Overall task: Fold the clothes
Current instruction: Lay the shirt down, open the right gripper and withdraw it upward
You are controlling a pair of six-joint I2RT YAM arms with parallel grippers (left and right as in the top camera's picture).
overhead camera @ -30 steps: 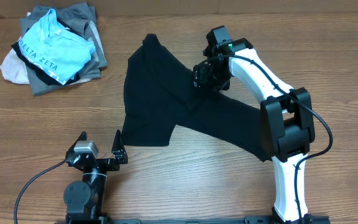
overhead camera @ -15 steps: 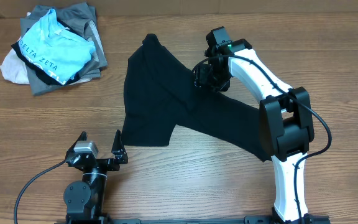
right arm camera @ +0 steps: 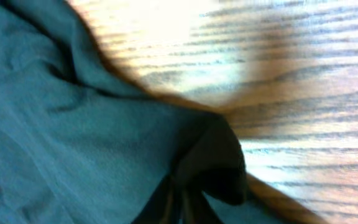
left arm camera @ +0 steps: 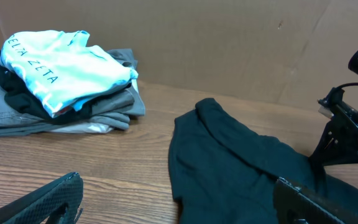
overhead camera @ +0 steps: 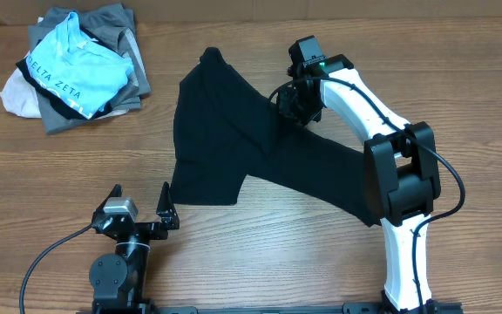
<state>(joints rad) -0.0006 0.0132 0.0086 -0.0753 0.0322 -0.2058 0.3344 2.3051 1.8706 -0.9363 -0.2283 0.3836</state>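
Fingers [right arm camera: 160, 208] of the right gripper [overhead camera: 286, 103] are pressed together, pinching an edge of the black T-shirt [overhead camera: 225, 139] lying mid-frame on the table [overhead camera: 303, 253]. At lower left, the left gripper [overhead camera: 139, 208] stands spread wide.

Right arm [overhead camera: 356, 92]: I see white shells on the long links and chunky black housings at the joints.
Wrist light: a small green lamp [overhead camera: 320, 62] glows on its black wrist block.
Cables: one thin black cable [overhead camera: 459, 187] loops beside my right arm, and a second cable [overhead camera: 37, 259] trails from the left gripper's camera block.
Left arm [overhead camera: 118, 266]: all black with a round base, topped by a silver-grey block [overhead camera: 118, 208].
Left gripper [overhead camera: 140, 196]: two black fingers [left arm camera: 48, 199], finely textured in my wrist view.
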